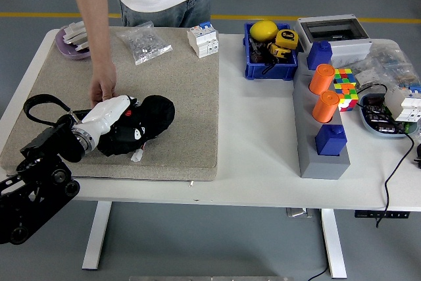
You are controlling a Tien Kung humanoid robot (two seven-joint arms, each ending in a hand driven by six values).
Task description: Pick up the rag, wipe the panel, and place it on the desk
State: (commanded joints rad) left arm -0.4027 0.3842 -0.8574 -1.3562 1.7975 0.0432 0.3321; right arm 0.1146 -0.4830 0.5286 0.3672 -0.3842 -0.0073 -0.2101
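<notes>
1. We see the rag point(148, 118) as soft matt black cloth, crumpled.
2. Mat point(177, 90): rough, speckled beige, felt-like.
3. Table point(256, 136): smooth white top, slight sheen.
4. Left hand point(108, 115): glossy white plastic shell; arm matt black.
5. Bin point(271, 67): shiny blue plastic.

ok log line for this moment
left hand: on black rag, wiping panel | panel: mostly covered, on beige mat | person's hand: steadying panel's far edge | right hand: out of view

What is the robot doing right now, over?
Left hand presses the black rag on the panel, wiping. Right arm out of view. Person's hand steadies the panel's far edge, close beside the robot's hand.
</notes>
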